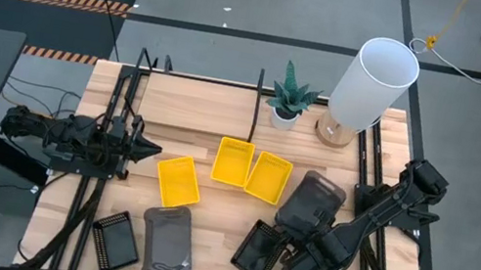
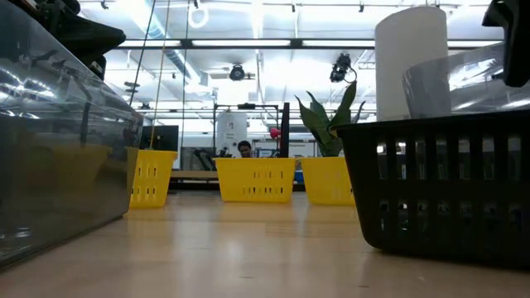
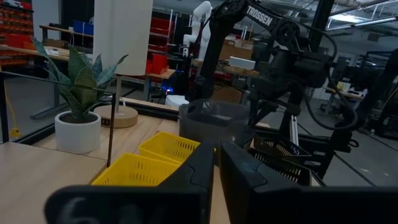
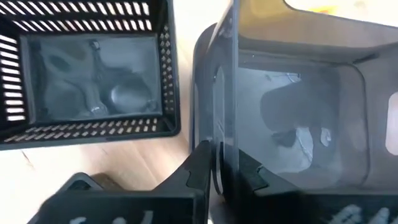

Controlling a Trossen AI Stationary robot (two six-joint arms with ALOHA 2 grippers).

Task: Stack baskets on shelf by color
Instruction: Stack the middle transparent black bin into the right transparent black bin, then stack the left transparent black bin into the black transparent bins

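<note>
Light, stiff and slick, the dark grey basket [image 4: 298, 118] on the surface beside a black basket [image 4: 87, 74] is best taken by its thin wall, which the right tool [image 4: 219, 163] pinches while the left tool [image 3: 216, 163] waits pressed together.

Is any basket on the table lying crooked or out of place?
Yes. The three yellow baskets lie at differing angles, and a grey basket by the right gripper sits tilted, its wall between the fingers.

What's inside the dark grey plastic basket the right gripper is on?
Nothing shows inside the dark grey plastic basket; its floor looks bare. The right gripper straddles its wall. The part nearest the gripper is hidden.
</note>
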